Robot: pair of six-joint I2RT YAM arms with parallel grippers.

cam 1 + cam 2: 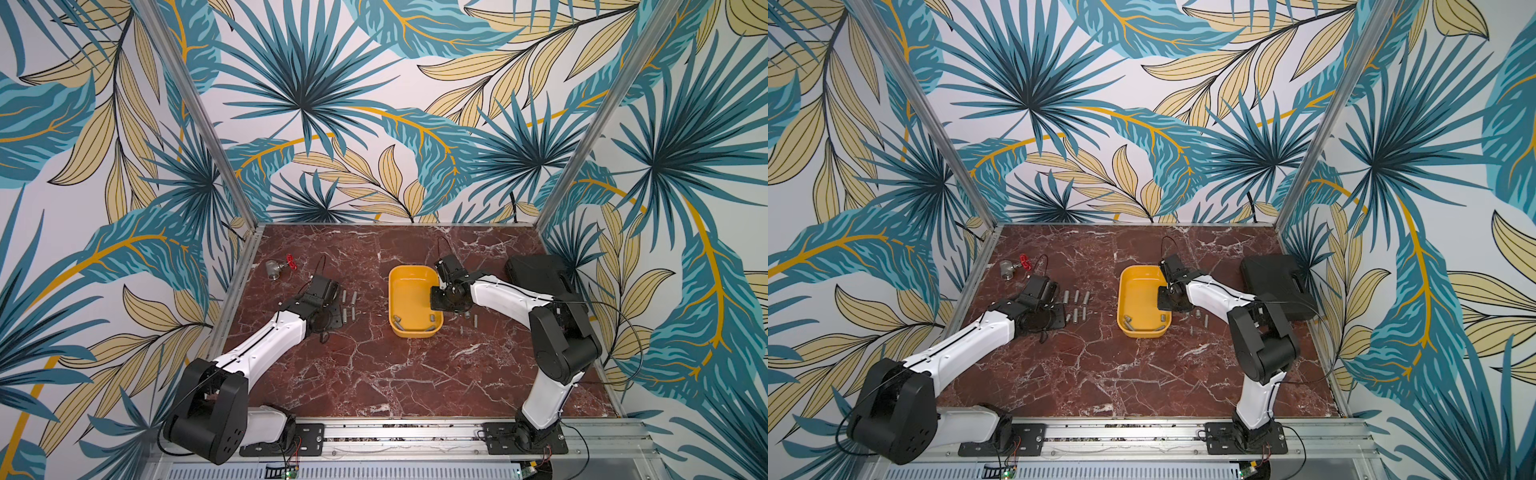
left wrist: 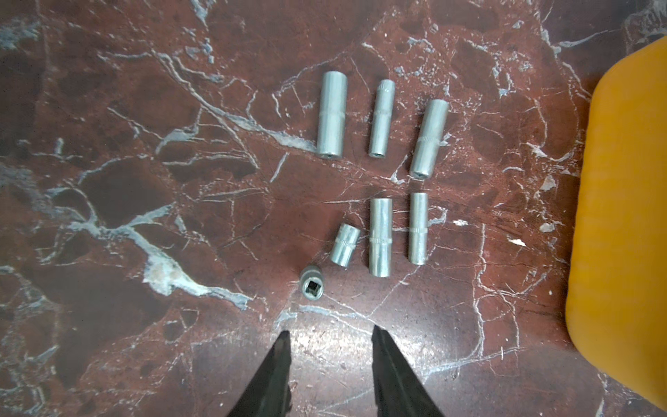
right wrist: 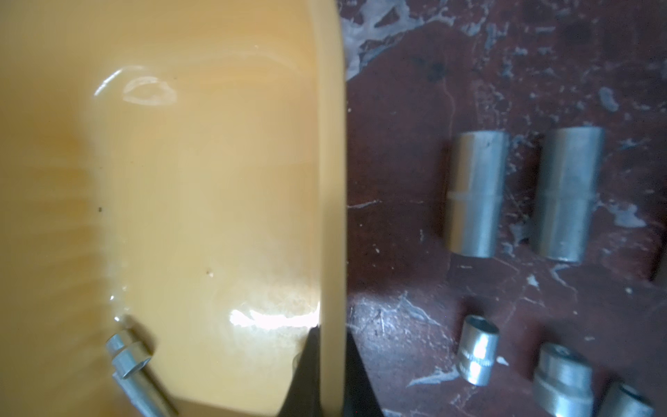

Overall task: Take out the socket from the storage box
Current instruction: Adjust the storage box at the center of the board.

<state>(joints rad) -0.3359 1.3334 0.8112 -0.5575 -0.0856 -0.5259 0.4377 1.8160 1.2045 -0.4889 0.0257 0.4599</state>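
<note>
Right pincer (image 3: 332, 332) clamps the yellow storage box (image 3: 330, 180) wall.
Left pincer (image 2: 330, 331) hangs loose and empty near seven sockets (image 2: 380, 236). Five other sockets (image 3: 476, 195) lie outside that wall; at least two sockets (image 3: 126, 355) sit inside. Wide tabletop (image 1: 374, 374) spreads in front.

I look into a robot lab cell: the left arm (image 1: 266, 349) and right arm (image 1: 511, 299) are bolted to an aluminium rail (image 1: 395, 434) along the surface's (image 1: 395, 374) near edge, metal frame posts (image 1: 198, 112) rise at its far corners, leaf-print panels (image 1: 374, 62) wall it in.
</note>
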